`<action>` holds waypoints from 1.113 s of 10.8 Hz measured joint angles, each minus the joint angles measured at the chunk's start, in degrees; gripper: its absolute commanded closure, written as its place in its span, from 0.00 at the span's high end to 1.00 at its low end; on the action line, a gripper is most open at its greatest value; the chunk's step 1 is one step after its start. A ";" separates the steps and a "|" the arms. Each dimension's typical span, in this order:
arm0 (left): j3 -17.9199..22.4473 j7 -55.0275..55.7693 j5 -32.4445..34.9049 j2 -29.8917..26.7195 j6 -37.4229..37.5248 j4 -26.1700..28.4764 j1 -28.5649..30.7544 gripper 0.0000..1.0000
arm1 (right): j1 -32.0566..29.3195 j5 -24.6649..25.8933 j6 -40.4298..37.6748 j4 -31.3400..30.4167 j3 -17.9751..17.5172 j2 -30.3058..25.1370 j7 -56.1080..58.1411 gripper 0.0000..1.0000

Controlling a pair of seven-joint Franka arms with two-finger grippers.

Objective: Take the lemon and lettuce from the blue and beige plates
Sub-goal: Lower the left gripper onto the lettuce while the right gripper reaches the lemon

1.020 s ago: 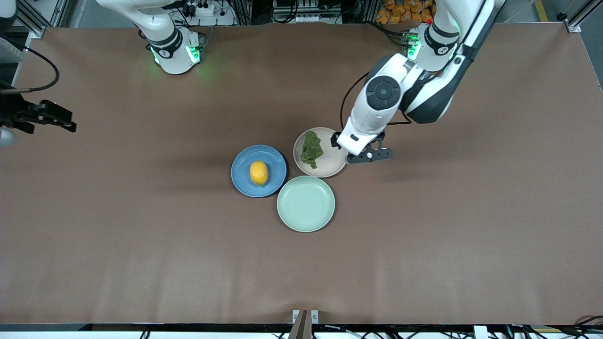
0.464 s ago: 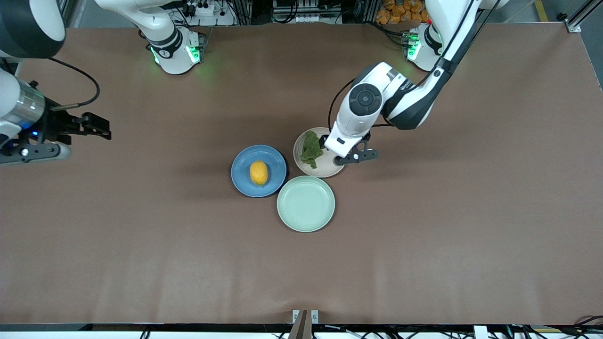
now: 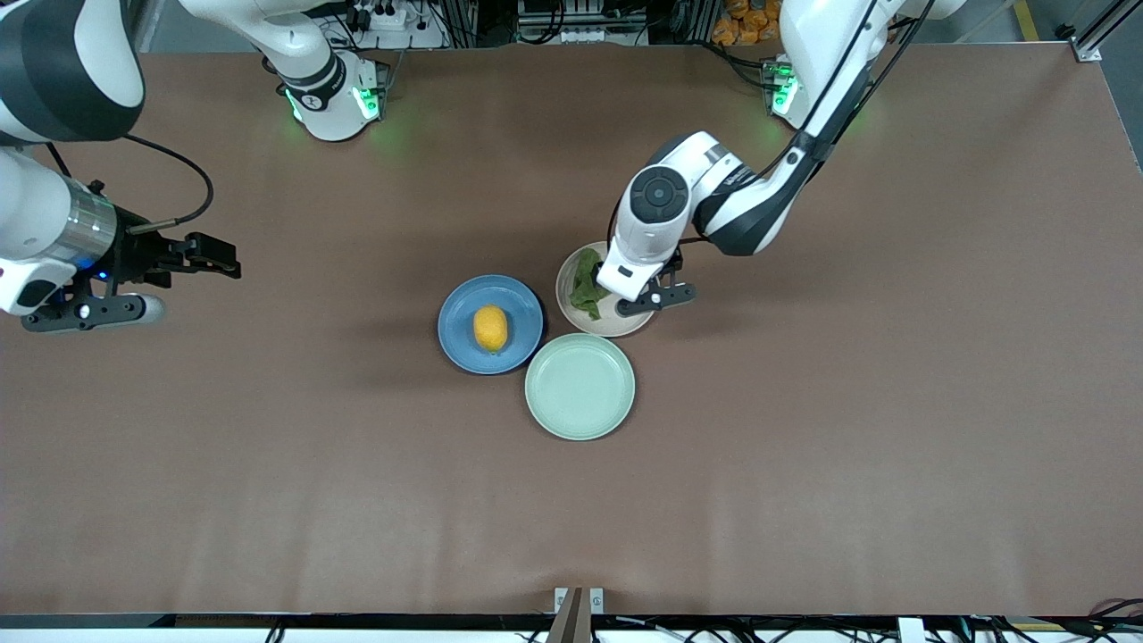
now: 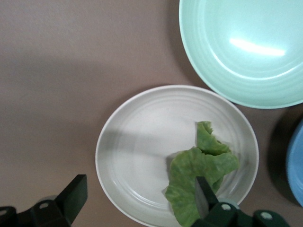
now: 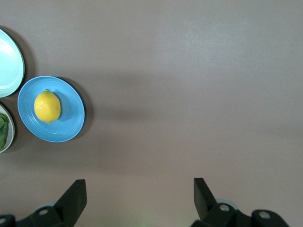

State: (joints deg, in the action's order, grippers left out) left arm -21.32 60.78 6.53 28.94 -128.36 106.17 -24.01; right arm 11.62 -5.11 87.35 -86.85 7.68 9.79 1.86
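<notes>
A yellow lemon (image 3: 490, 328) lies on the blue plate (image 3: 460, 313). A green lettuce leaf (image 3: 587, 281) lies on the beige plate (image 3: 625, 325). My left gripper (image 3: 654, 298) is open over the beige plate. In the left wrist view (image 4: 137, 198) one finger stands over the lettuce (image 4: 201, 170) and the other over the table just outside the beige plate's rim (image 4: 142, 137). My right gripper (image 3: 85, 311) is open and empty over bare table at the right arm's end. In the right wrist view (image 5: 138, 196) the lemon (image 5: 47, 106) and blue plate (image 5: 71, 118) show well off from it.
An empty pale green plate (image 3: 579, 386) sits nearer to the front camera, touching both other plates. It also shows in the left wrist view (image 4: 246, 47) and at the edge of the right wrist view (image 5: 9, 61).
My left gripper has moved over the beige plate toward the lettuce. My right arm has come in from the table's end toward the plates. The food and plates have not moved.
</notes>
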 measured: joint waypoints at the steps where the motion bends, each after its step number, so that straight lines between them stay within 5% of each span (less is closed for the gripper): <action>1: 0.00 0.08 0.03 0.61 -0.04 -0.10 -0.45 1.00 | 0.46 -0.15 0.38 0.00 0.00 0.42 -1.06 1.00; 12: 0.11 2.27 0.73 8.09 -0.07 -5.06 -6.95 1.00 | 12.25 -0.37 11.26 -0.69 -0.23 8.82 -21.05 1.00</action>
State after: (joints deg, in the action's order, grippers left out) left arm -21.21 63.05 7.26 37.03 -128.43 101.11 -30.97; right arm 23.87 -5.48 98.61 -87.54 7.46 18.61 -19.20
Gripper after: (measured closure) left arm 0.000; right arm 0.000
